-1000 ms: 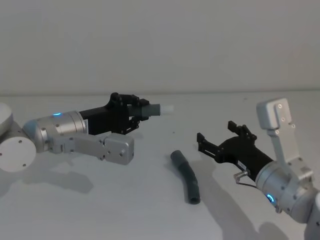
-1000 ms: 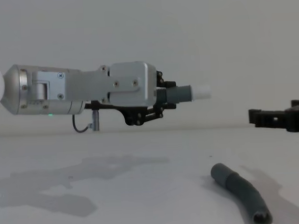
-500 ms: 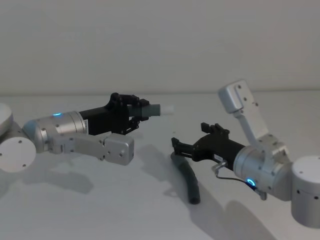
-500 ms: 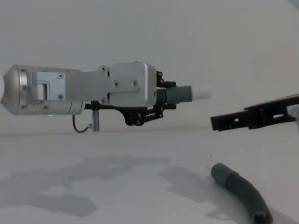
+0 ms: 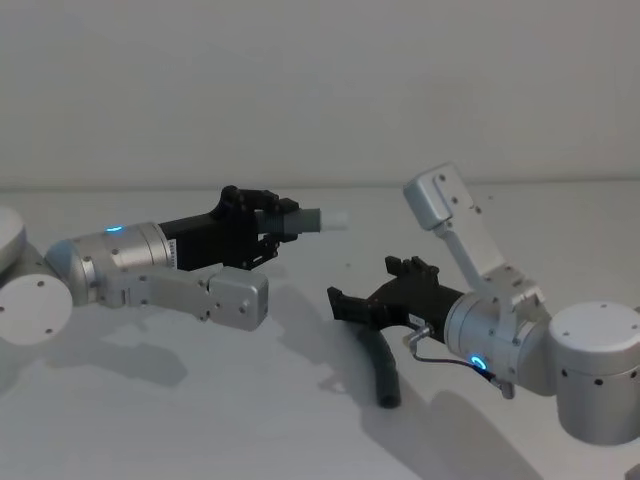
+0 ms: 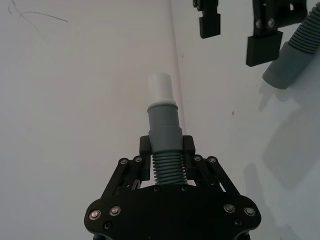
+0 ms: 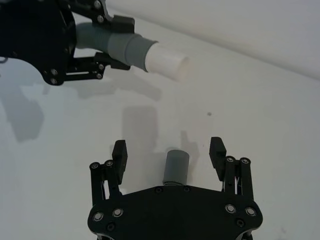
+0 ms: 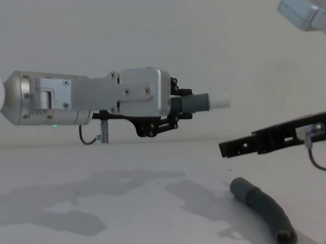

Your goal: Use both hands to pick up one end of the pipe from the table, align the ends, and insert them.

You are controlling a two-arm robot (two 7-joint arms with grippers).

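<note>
My left gripper (image 5: 262, 228) is held still above the table (image 5: 300, 430), shut on the ribbed body of one pipe piece (image 6: 163, 127). That piece's whitish plug end (image 5: 337, 218) points to the right. The other pipe piece (image 5: 383, 370), dark grey and bent, lies on the table with its open socket end (image 8: 285, 236) toward me. My right gripper (image 5: 370, 285) is open and hovers just above the far end of the lying pipe (image 7: 176, 167), one finger on each side of it, not touching. From the chest, the right gripper (image 8: 233, 147) sits a little above the lying pipe (image 8: 265, 207).
The left arm's silver body (image 5: 110, 262) and its round base (image 5: 30, 305) take up the table's left side. The bulky right arm joint (image 5: 590, 385) stands at the front right. A white wall (image 5: 320, 90) closes the back.
The right gripper has swung left and down from the table's right side until it straddles the far end of the lying pipe. The left gripper and its pipe piece have stayed still.
</note>
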